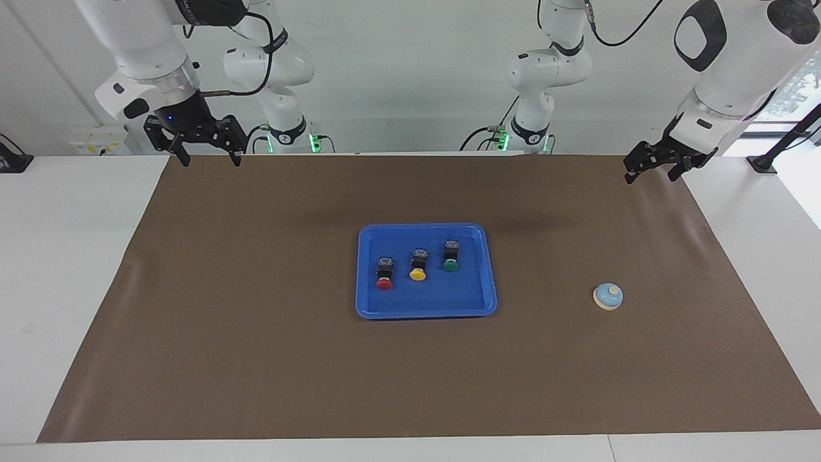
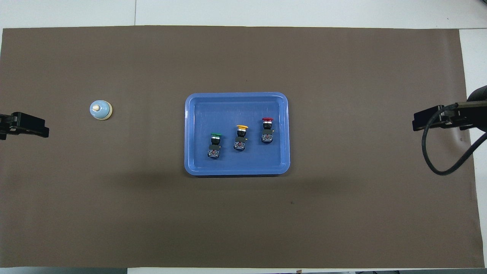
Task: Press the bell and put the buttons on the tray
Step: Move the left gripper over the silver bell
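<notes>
The blue tray (image 1: 372,309) (image 2: 236,97) lies in the middle of the brown mat. The red button (image 1: 384,274) (image 2: 267,131), the yellow button (image 1: 418,265) (image 2: 240,137) and the green button (image 1: 451,256) (image 2: 215,145) lie in it in a slanting row, caps pointing away from the robots. The light blue bell (image 1: 608,296) (image 2: 101,110) stands on the mat toward the left arm's end. My left gripper (image 1: 653,173) (image 2: 42,131) hangs open and empty over the mat's edge at its own end. My right gripper (image 1: 210,159) (image 2: 418,124) hangs open and empty over the mat's edge at its end.
The brown mat (image 1: 256,333) (image 2: 114,209) covers most of the white table (image 1: 64,289). A black cable (image 2: 437,167) loops down from the right arm over the mat's edge.
</notes>
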`<action>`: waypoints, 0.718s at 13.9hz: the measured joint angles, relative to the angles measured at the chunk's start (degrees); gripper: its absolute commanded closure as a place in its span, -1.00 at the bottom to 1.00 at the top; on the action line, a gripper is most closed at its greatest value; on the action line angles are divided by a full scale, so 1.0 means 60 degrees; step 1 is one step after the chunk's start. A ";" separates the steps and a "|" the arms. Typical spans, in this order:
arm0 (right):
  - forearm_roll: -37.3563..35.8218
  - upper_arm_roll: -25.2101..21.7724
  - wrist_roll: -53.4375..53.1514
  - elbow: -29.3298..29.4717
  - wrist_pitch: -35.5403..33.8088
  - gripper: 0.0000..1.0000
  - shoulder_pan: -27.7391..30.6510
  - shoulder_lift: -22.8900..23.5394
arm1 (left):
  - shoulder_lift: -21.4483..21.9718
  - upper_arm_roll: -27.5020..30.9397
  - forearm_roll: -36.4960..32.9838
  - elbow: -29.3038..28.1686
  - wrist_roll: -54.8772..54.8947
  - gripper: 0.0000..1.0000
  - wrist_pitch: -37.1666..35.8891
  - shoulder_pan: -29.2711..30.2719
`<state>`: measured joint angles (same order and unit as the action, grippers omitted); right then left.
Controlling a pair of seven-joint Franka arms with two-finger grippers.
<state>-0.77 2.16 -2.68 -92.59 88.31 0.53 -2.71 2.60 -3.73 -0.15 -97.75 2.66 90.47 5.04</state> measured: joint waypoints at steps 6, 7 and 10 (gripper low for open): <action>0.0012 0.0194 0.0026 -0.0097 0.0197 -1.00 0.0377 0.0009 | 0.0000 0.0000 0.0000 0.0000 0.0000 -1.00 0.0000 0.0000; 0.0013 0.0212 0.0026 -0.0098 0.0169 -1.00 0.0377 0.0009 | 0.0000 0.0000 0.0000 0.0000 0.0000 -1.00 0.0000 0.0000; 0.0015 0.0234 0.0035 -0.0103 -0.0130 -1.00 0.0377 0.0009 | 0.0000 -0.0001 0.0000 0.0000 0.0000 -1.00 0.0008 0.0000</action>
<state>-0.68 3.56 -2.47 -93.21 87.53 2.79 -2.65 2.60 -3.74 -0.15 -97.75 2.66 90.52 5.04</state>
